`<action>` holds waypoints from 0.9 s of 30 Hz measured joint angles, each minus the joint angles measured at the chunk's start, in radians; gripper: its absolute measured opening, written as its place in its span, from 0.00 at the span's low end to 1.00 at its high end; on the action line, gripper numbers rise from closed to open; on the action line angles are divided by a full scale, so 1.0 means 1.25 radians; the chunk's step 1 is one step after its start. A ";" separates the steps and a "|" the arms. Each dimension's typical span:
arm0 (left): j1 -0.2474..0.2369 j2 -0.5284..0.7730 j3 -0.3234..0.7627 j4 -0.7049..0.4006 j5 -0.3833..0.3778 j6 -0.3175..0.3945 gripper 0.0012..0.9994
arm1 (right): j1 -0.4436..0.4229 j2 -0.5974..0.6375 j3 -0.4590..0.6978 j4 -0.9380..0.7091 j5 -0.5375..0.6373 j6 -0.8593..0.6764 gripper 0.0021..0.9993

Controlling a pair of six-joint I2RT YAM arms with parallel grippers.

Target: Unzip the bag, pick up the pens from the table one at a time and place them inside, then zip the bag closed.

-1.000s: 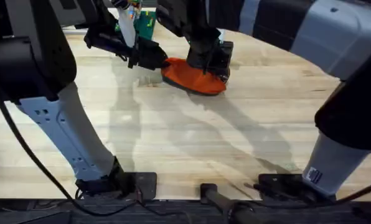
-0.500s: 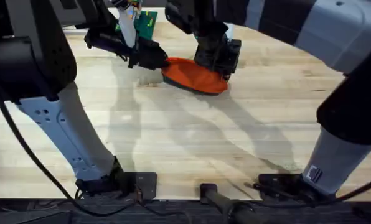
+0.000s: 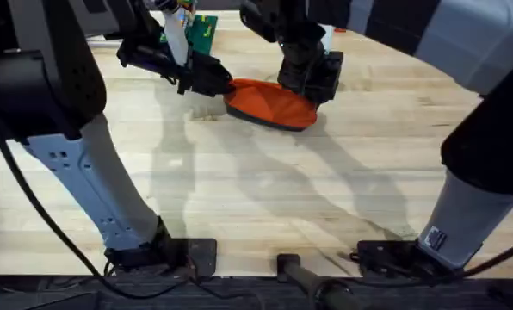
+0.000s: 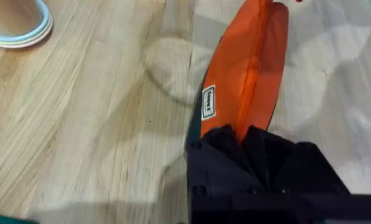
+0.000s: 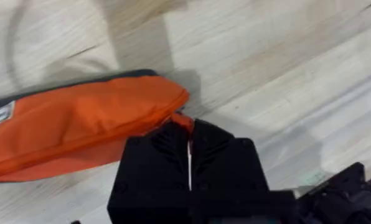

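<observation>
Orange bag [image 3: 269, 104] lying on the far side of the counter [image 3: 265, 189]. Left hand [image 4: 244, 140] pinched tight on one end of the bag. Right hand [image 5: 188, 146] squeezed shut on the small orange zipper tab at the other end.

The left pincer [image 4: 244, 138] pinches one end of the orange bag [image 4: 244, 68] on the table [image 4: 86, 112].

Bright, even light falls from above on the pale worktop [image 3: 265, 189], where the arms cast soft, overlapping grey shadows, while both arms loom dark and blurred at the overhead view's left and right edges.
</observation>
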 joint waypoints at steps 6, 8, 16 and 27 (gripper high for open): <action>-0.001 0.000 0.000 0.000 0.001 0.000 0.04 | -0.022 0.000 0.000 -0.032 -0.004 -0.001 0.03; -0.004 0.000 0.000 -0.001 0.001 0.000 0.04 | -0.030 0.000 0.000 -0.038 -0.004 -0.004 0.03; -0.007 0.000 0.000 -0.001 0.001 0.000 0.04 | -0.048 0.000 0.000 -0.044 -0.014 -0.064 0.03; -0.007 0.000 0.000 -0.003 0.001 0.000 0.04 | -0.049 0.000 0.000 -0.057 -0.018 -0.199 0.03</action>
